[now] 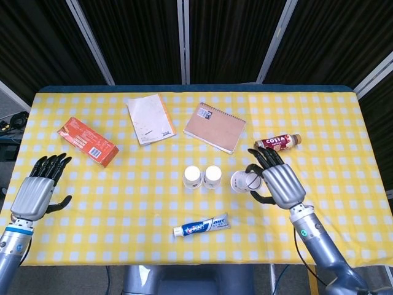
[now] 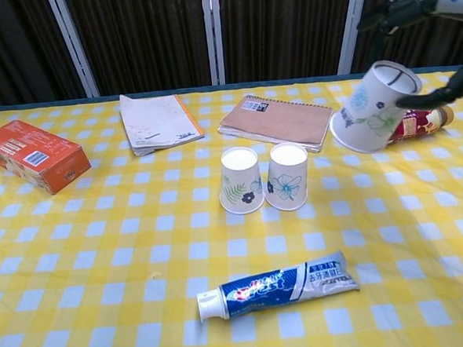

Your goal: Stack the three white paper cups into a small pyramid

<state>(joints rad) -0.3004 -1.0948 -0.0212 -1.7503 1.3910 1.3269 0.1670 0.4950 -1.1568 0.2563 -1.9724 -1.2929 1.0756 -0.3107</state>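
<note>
Dark curtains with pale metal uprights close off the back, and in front of them stands the table (image 1: pixel 344 123) under a yellow-and-white checked cloth. Near its middle two white paper cups sit upside down, touching side by side: the left cup (image 2: pixel 240 180) with a leaf print and the right cup (image 2: pixel 287 175) with a blue flower. The third cup (image 2: pixel 367 107) is off the cloth, held tilted with its mouth turned down and leftward, in the right hand (image 1: pixel 274 180), whose fingers wrap its wall near the base. From the head view it hangs just to the right of the pair. The left hand (image 1: pixel 38 190) rests apart at the near left edge, fingers spread and holding nothing.

Around the work lie an orange carton (image 1: pixel 88 142), a white booklet (image 1: pixel 148 118), a brown spiral notebook (image 1: pixel 215 127), a Costa coffee bottle (image 1: pixel 277 143) on its side and a toothpaste tube (image 1: pixel 201 226) nearer the front.

The step in hand looks like the carry of the top cup toward the base pair. The next move calls for bringing it over the seam between the two bases, levelling it mouth-down, and lowering it so its rim bears on both before the fingers let go; a crooked release could tip it or nudge the lower cups apart.
</note>
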